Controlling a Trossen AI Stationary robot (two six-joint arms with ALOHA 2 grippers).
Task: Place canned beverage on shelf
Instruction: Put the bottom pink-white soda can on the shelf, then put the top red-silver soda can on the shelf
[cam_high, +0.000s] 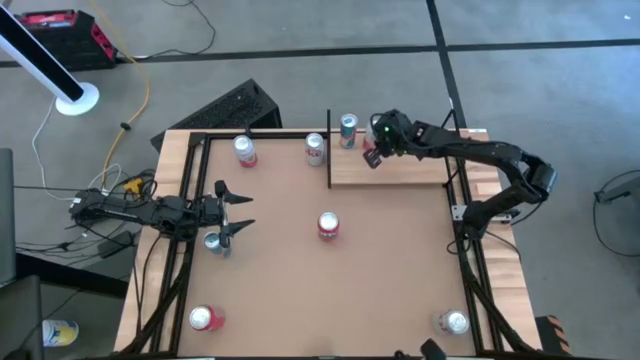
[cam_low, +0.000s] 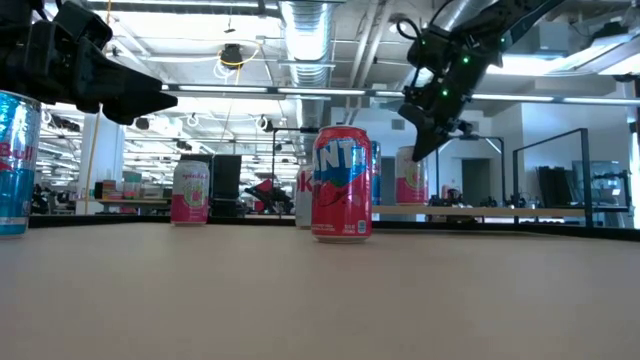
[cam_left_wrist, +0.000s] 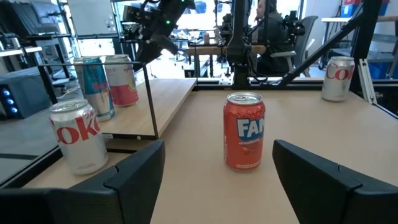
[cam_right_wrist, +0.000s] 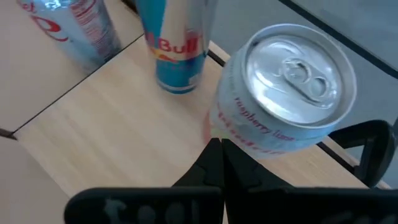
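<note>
At the bench's left edge the left end effector (cam_high: 236, 208) hovers with its fingers spread wide and released, a blue-and-silver can (cam_high: 215, 243) standing just beside it. Farther in, a red Fanta can (cam_high: 328, 226) stands upright near the middle of the bench (cam_high: 380, 270), and a Coke can (cam_high: 315, 149) stands at the back, just left of the shelf (cam_high: 400, 170). On that pale wood panel a Red Bull can (cam_high: 348, 130) stands at the back-left corner. Next to it, the right end effector (cam_high: 374, 152) holds its fingers shut beside a pink raspberry can (cam_right_wrist: 280, 93), which stands upright on the shelf; whether the fingers press the can I cannot tell.
</note>
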